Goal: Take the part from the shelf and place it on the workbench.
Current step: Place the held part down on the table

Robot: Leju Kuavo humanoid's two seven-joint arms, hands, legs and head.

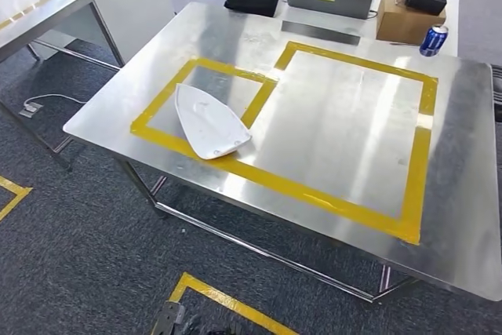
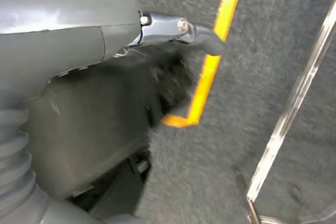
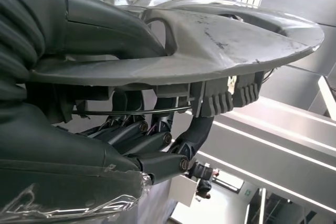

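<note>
One white part (image 1: 209,123) lies on the workbench (image 1: 332,115); right robot hand (image 3: 166,129) grips another part (image 3: 206,40); left robot hand (image 2: 79,103) unclear

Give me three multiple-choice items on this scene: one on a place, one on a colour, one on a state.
1. Where does the white part lie?
A. on a shelf
B. on the table, across the small taped frame
C. on a chair

2. What colour is the tape?
A. red
B. blue
C. yellow

3. What is the right robot hand doing?
A. holding a grey part
B. hanging empty
C. pressing the table

Key: B, it overlaps the frame's near strip; C, the head view shows yellow strips; A, thumb above and fingers below clamp the part.
</note>
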